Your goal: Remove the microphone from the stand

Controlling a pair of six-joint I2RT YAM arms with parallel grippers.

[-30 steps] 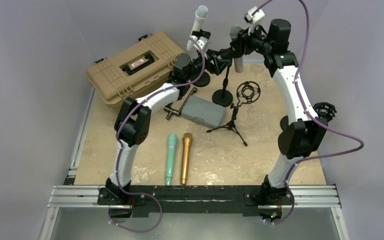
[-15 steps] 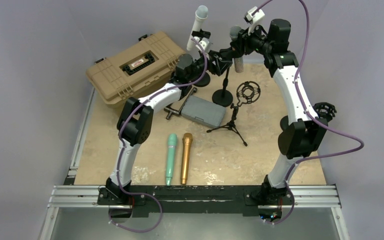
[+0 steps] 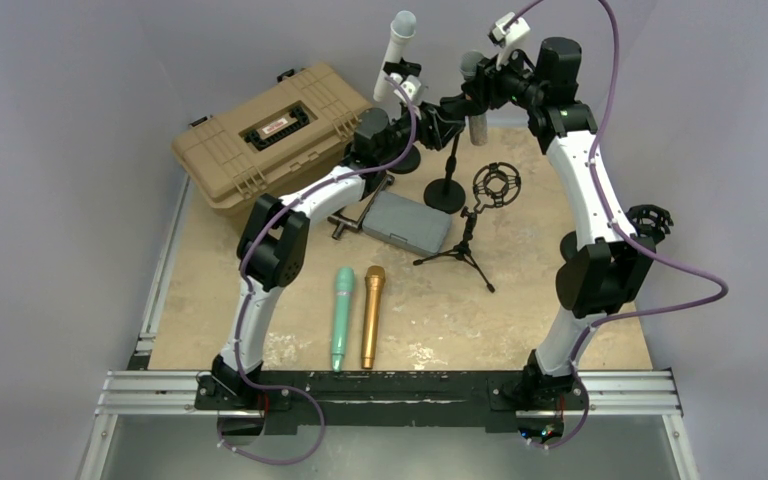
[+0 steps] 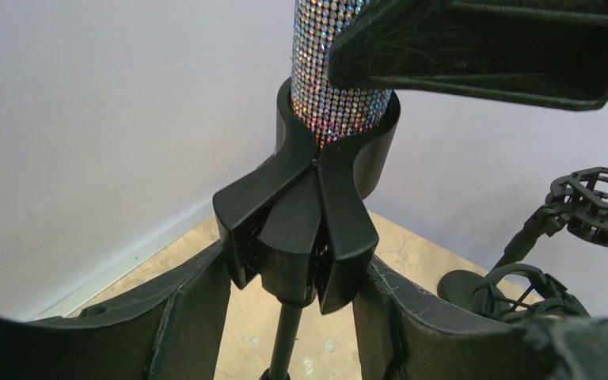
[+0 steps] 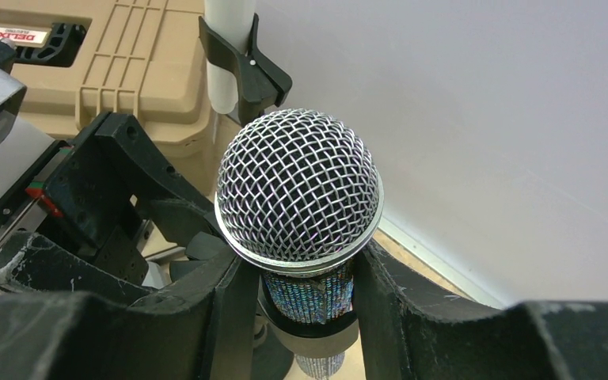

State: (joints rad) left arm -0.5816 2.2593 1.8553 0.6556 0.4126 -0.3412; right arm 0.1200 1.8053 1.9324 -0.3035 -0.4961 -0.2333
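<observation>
Two grippers engaged: right gripper (image 5: pixel 301 289) clamped on rhinestone microphone (image 5: pixel 298 194) just beneath its mesh head; left gripper (image 4: pixel 299 277), directly below, apparently pinching the stand clip (image 4: pixel 305 210). Microphone seated in clip; lift-out not yet done.

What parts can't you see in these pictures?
Microphone head: left wrist view, cut off by the top edge.
Stand base: left wrist view, cut off by the bottom edge.
White microphone top: right wrist view, cut off by the top edge.
Clip: right wrist view, mostly hidden under the microphone's head and the fingers.
Case label: top view, too small to read.
</observation>
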